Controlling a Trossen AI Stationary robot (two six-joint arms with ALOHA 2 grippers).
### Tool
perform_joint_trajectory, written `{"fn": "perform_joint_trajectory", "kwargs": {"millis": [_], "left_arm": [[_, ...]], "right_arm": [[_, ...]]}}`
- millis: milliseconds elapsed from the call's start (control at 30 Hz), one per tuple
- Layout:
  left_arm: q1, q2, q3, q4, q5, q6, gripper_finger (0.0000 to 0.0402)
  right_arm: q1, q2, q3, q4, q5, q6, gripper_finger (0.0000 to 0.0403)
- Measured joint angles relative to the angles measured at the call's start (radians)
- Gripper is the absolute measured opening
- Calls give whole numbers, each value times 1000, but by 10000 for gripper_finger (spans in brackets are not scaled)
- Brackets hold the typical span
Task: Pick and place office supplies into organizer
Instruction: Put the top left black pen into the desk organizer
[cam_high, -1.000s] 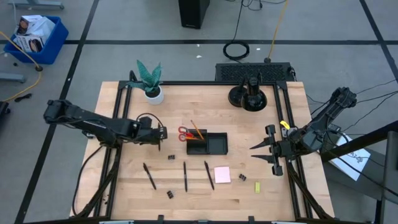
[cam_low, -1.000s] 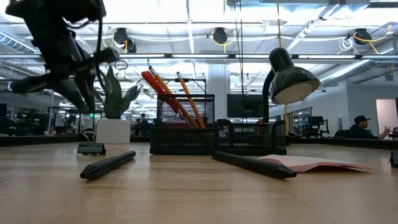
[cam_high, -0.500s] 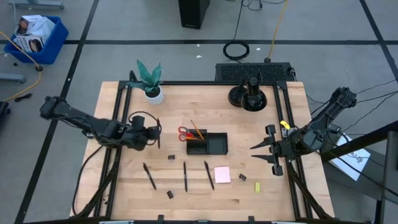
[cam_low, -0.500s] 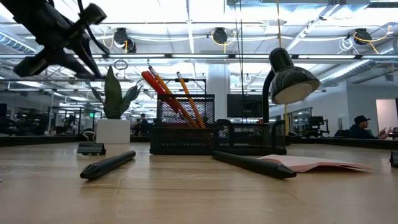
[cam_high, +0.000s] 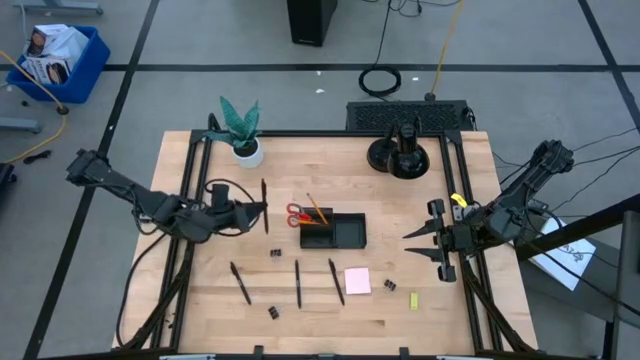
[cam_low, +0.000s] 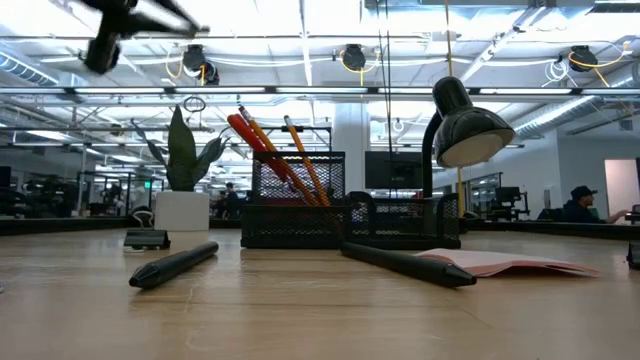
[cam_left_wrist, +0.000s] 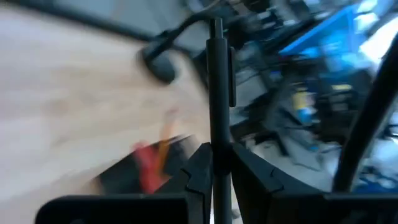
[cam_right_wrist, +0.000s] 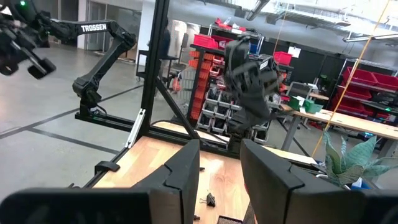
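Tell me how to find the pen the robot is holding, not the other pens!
Start at the black organizer in the middle of the wooden table, then look toward the plant's side. There the left gripper pinches a dark pen. Three other pens lie flat nearer the table's front edge; only this one is gripped.

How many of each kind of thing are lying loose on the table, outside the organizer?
Pens: 3
Binder clips: 3
Sticky-note pad: 1
Yellow-green piece: 1
Total: 8
Not counted: a fourth pen, gripped by the left gripper.
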Motion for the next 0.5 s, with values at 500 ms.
{"fn": "perform_joint_trajectory", "kwargs": {"millis": [500], "left_arm": [[17,53,0,517,1,550,51]], "right_arm": [[0,0,0,0,2,-8,112]]}}
